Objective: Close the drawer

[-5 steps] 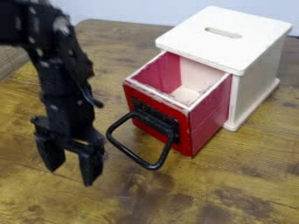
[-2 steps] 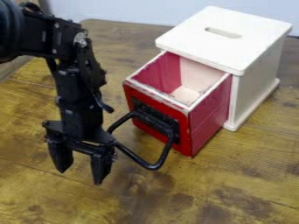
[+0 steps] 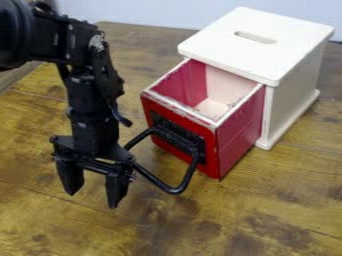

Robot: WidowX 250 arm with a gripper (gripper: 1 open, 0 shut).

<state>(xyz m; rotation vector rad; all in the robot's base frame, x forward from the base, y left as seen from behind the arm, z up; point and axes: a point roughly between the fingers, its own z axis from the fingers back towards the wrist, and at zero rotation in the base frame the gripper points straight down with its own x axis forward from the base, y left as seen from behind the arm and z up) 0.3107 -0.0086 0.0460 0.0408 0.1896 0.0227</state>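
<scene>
Clearly, the red drawer [image 3: 214, 122] with its pale wood rim juts out from the cream-white wooden cabinet [image 3: 267, 62], on the side nearer the camera. The large black loop handle [image 3: 178, 182] sticks out from the front of the drawer. Beside the drawer, to the left in the view, the black gripper [image 3: 94, 200] points down over the wooden tabletop [image 3: 80, 232], its fingers spread wide with nothing between them. Part of the loop handle passes near the gripper; whether they touch, I cannot tell.
</scene>
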